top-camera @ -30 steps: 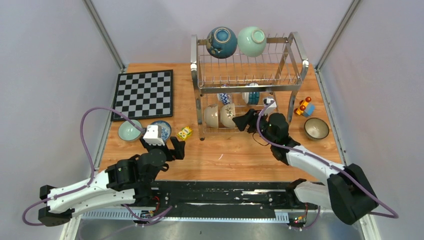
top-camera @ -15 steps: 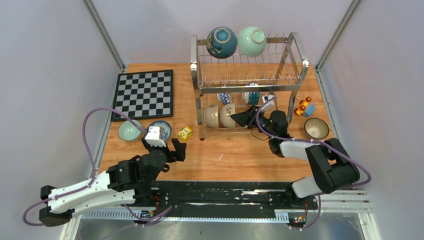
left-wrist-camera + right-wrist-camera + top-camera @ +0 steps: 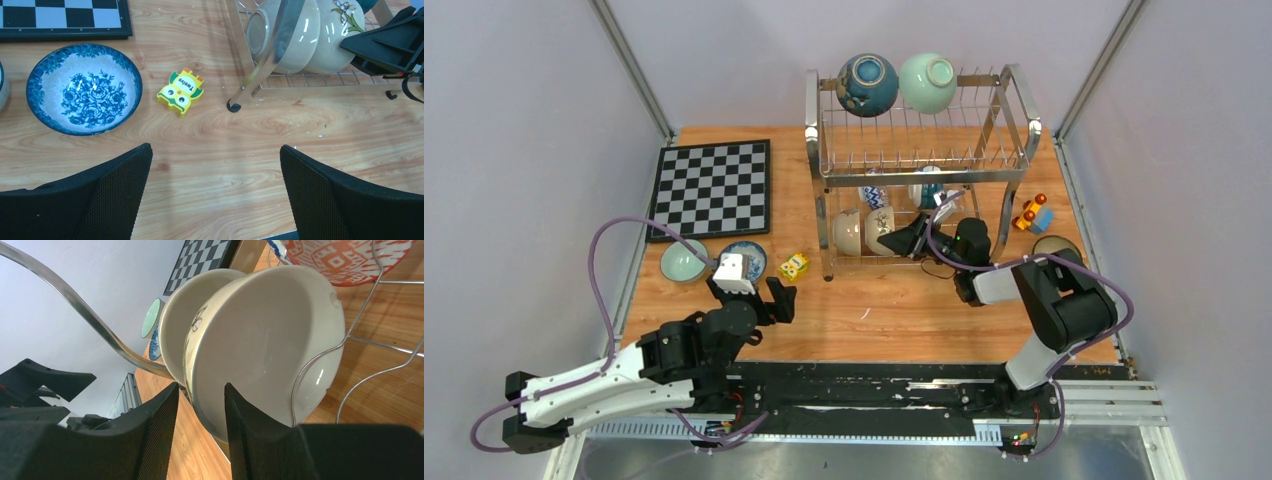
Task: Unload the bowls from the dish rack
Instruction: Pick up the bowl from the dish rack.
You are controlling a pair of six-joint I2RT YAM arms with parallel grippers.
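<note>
Cream bowl stands with its rim between the right jaws

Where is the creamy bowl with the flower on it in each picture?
Top external: the flower bowl stands on edge in the lower tier of the dish rack, near the picture's middle.
Left wrist: top right corner, flower showing.
Right wrist: it fills the centre, its inside facing the camera.
Shared landmark: the plain cream bowl right beside it.
</note>
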